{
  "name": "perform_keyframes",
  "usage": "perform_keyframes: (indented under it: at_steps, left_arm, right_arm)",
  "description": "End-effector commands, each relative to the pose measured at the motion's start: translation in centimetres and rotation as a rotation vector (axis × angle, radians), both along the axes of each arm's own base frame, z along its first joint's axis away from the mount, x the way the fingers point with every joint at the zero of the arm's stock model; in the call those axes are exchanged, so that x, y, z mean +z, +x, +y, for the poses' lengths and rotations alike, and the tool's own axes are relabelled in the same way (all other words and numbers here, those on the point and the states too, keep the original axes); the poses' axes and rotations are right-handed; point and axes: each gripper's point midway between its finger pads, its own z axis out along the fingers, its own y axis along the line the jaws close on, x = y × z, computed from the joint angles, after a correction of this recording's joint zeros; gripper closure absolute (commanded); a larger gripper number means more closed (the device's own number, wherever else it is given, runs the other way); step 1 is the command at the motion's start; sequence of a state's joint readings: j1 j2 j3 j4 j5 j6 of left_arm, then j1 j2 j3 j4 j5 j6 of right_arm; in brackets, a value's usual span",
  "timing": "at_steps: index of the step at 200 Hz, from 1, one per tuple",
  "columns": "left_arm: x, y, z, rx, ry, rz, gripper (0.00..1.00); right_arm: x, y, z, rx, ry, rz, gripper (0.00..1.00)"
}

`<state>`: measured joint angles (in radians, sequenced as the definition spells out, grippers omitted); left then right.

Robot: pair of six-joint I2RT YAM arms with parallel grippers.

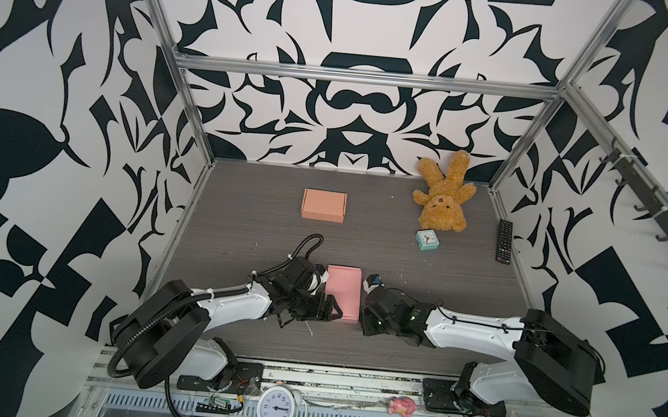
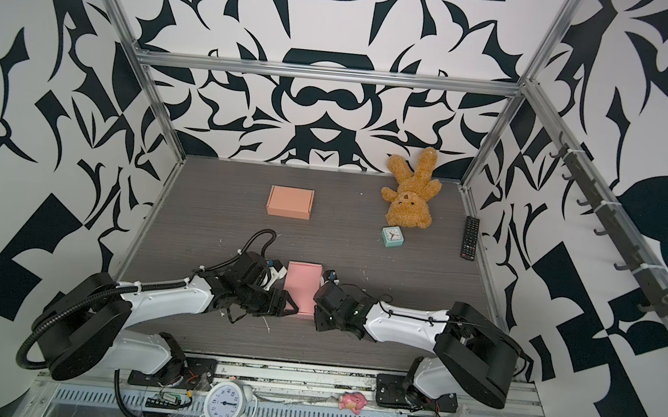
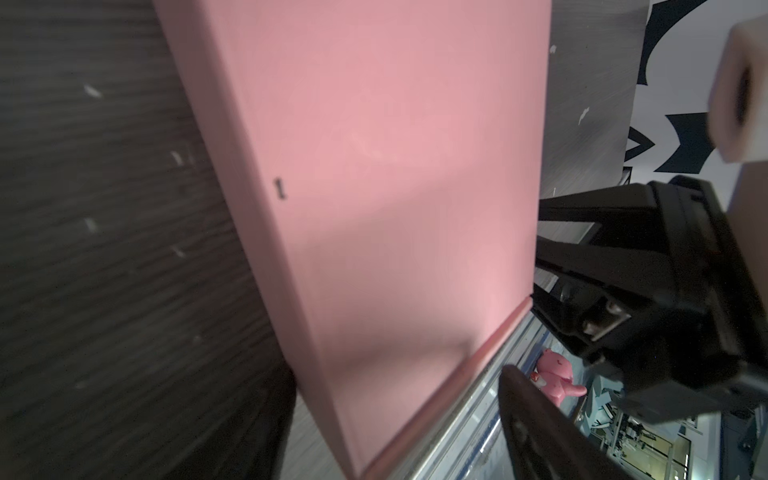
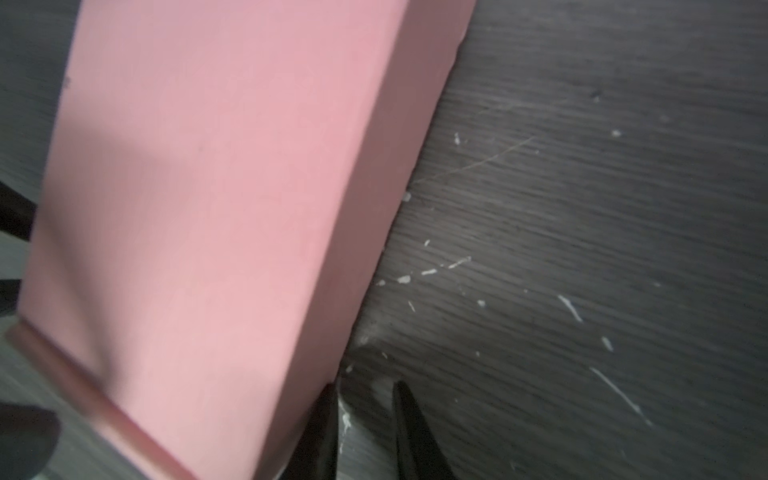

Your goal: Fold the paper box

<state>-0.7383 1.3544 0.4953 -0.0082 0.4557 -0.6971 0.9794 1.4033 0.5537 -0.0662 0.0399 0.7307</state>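
The pink paper box (image 1: 342, 292) (image 2: 302, 286) lies folded shut on the dark table, between my two arms in both top views. My left gripper (image 1: 331, 307) (image 2: 287, 303) is at the box's near left corner. In the left wrist view the box (image 3: 395, 166) fills the middle, and its near end sits between the wide-apart jaws of the open left gripper (image 3: 395, 399). My right gripper (image 1: 362, 319) (image 2: 316, 312) is by the near right corner. In the right wrist view the right gripper (image 4: 365, 390) is narrowly open on bare table, one finger against the box (image 4: 208, 208).
A closed orange box (image 1: 324, 205) stands at the back. A brown teddy bear (image 1: 444, 195), a small teal clock (image 1: 427, 240) and a black remote (image 1: 504, 240) lie at the back right. A white alarm clock (image 1: 277, 408) and a pink toy (image 1: 402, 406) sit on the front rail.
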Motion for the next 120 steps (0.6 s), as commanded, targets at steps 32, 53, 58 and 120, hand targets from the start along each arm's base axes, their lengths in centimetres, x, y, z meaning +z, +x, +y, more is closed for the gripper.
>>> perform_keyframes:
  at_steps: [32, 53, 58, 120]
  left_arm:
    - [0.8, 1.5, 1.4, 0.029, -0.016, -0.051, 0.19]
    - [1.2, 2.5, 1.1, 0.031, -0.025, -0.075, 0.19]
    - [1.3, 2.8, 1.0, 0.034, -0.025, -0.078, 0.19]
    - [2.5, 5.8, -1.3, 0.008, -0.09, -0.083, 0.2]
  right_arm:
    - [0.2, 2.6, -2.2, -0.023, -0.023, 0.009, 0.76]
    - [0.4, 3.5, -1.9, -0.018, -0.03, -0.006, 0.76]
    - [0.5, 3.7, -1.8, -0.017, -0.029, -0.009, 0.76]
    - [0.6, 5.2, 0.4, 0.003, 0.004, -0.007, 0.77]
